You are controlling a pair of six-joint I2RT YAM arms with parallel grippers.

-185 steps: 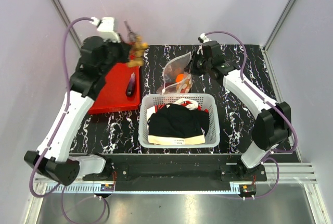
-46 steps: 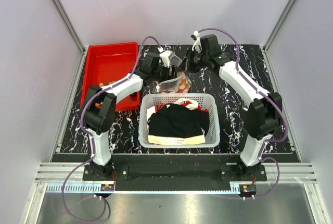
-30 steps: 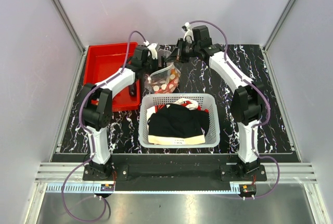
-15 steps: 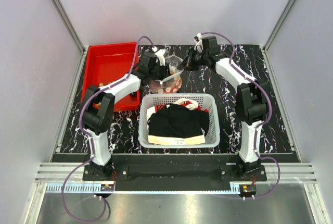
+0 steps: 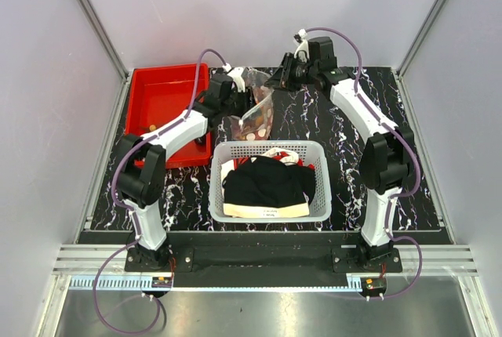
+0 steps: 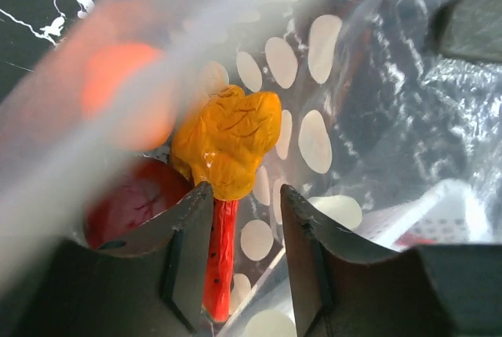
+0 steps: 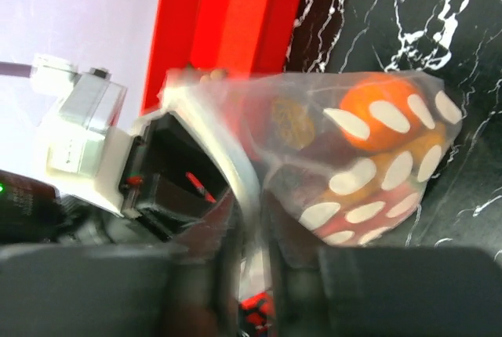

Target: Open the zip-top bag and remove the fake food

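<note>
Across the black, white-veined tabletop (image 5: 184,188), closed in by pale lilac walls (image 5: 259,8), a red bin (image 5: 161,98) sits at the far left with a few small tan pieces (image 5: 153,127) in it. A white mesh basket (image 5: 325,196) of black and white clothes (image 5: 263,180) stands in the middle, between the arm bases and the bag (image 5: 257,114). The bag hangs just behind the basket, between both arms. The right tool (image 7: 251,251) pinches its zip edge. The left tool (image 6: 247,192) reaches inside among the toy food (image 6: 227,141). Its fingers (image 6: 188,251) stand apart around a red strip (image 6: 220,251); whether they grip anything I cannot tell. Blurred plastic crosses that view.
</note>
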